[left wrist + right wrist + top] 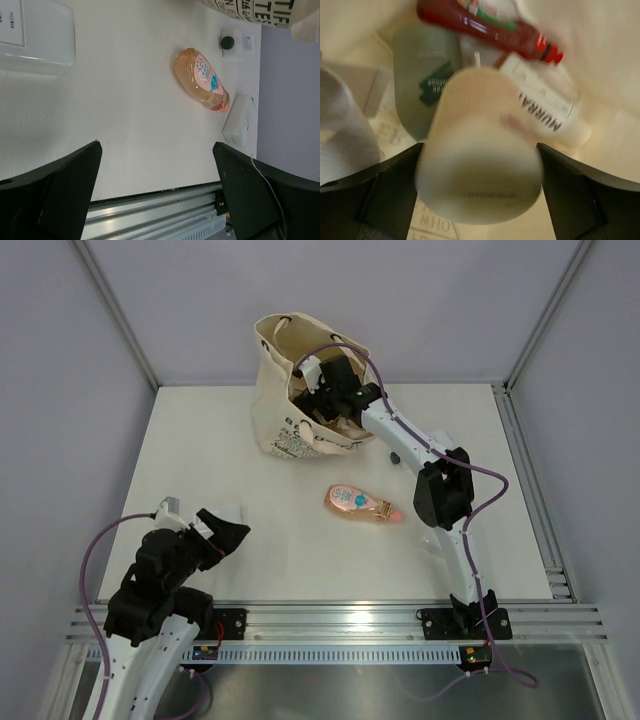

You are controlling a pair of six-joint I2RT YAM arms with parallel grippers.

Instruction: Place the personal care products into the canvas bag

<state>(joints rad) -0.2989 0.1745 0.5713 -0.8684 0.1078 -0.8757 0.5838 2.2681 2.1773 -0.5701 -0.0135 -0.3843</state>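
The cream canvas bag (285,435) stands at the back of the table, mouth up. My right gripper (322,388) is down inside its mouth. In the right wrist view its jaws (479,195) stand wide apart with a blurred beige bottle (480,160) between them, seemingly loose. Below lie a grey-green bottle (422,65), a red bottle (485,22) and a white tube (545,105). A pink-orange bottle (357,503) lies on the table; it also shows in the left wrist view (200,80). My left gripper (225,535) is open and empty beside a flat white product (35,35).
The right arm (440,490) reaches over the table's right half, next to the pink-orange bottle. A small black knob (227,42) and a white block (239,120) sit near that bottle. The aluminium rail (330,620) runs along the near edge.
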